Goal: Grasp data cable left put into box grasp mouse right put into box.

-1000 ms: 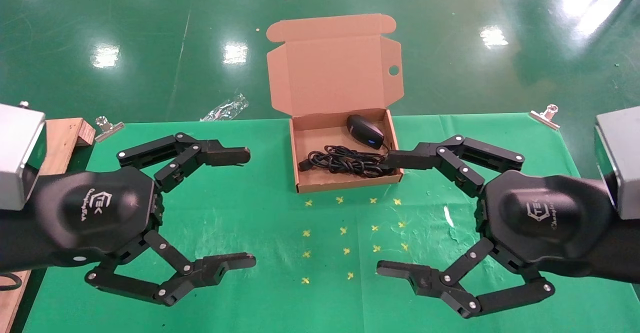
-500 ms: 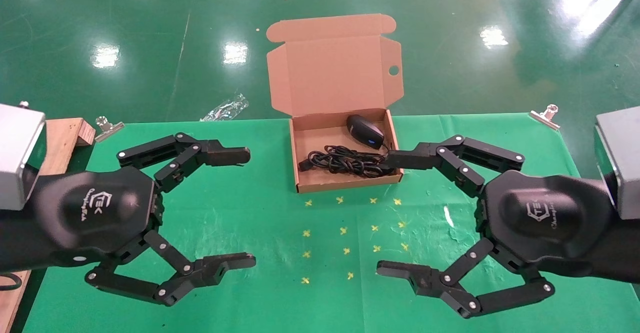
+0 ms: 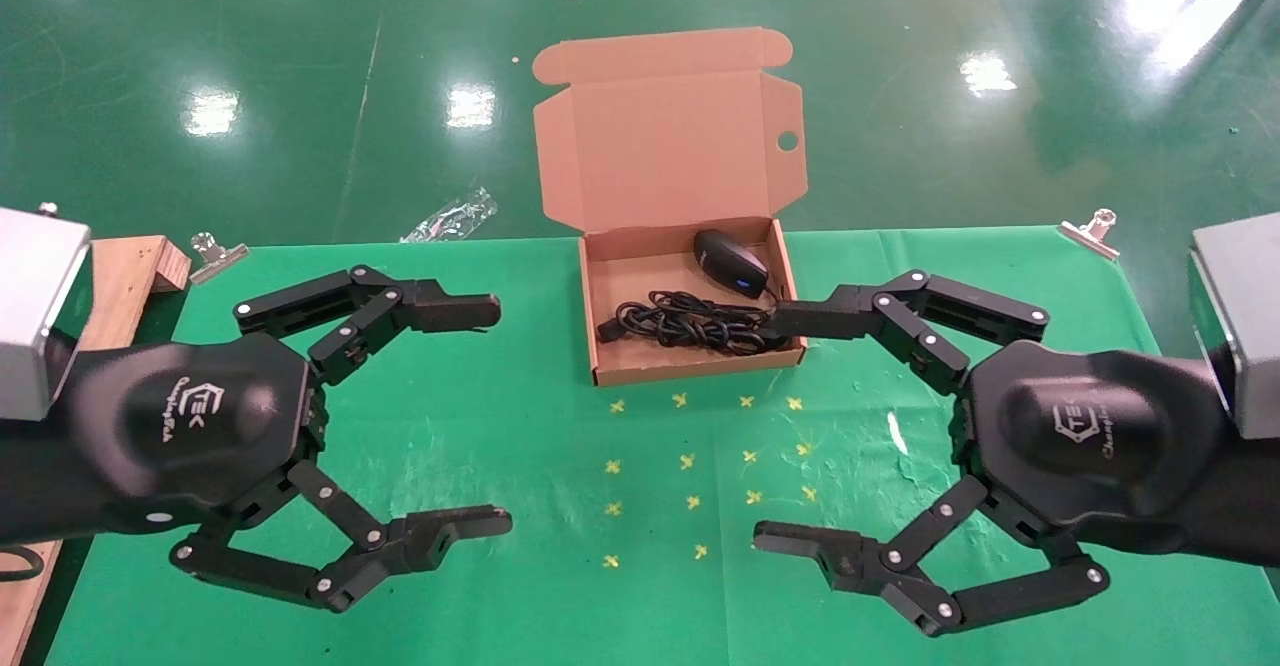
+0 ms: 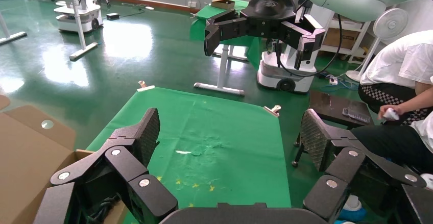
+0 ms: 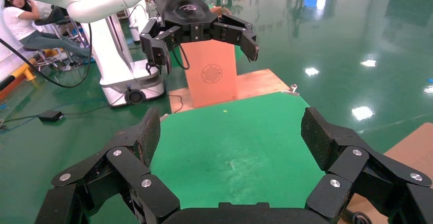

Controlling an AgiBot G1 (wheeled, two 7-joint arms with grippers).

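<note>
The thick black coiled data cable [image 3: 690, 323] and glossy black oval mouse [image 3: 731, 261] lay inside the shallow brown cardboard box [image 3: 687, 371]. Both the left gripper [image 3: 495, 416] and right gripper [image 3: 775, 428] hovered near, fingers apart, empty. The cable looked limp; the mouse looked slippery, best gripped across its sides.

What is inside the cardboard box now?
The box holds the mouse toward its far right corner and the coiled data cable nearer the front. The right gripper's upper finger covers the cable's right end and the box's near right corner.
</note>
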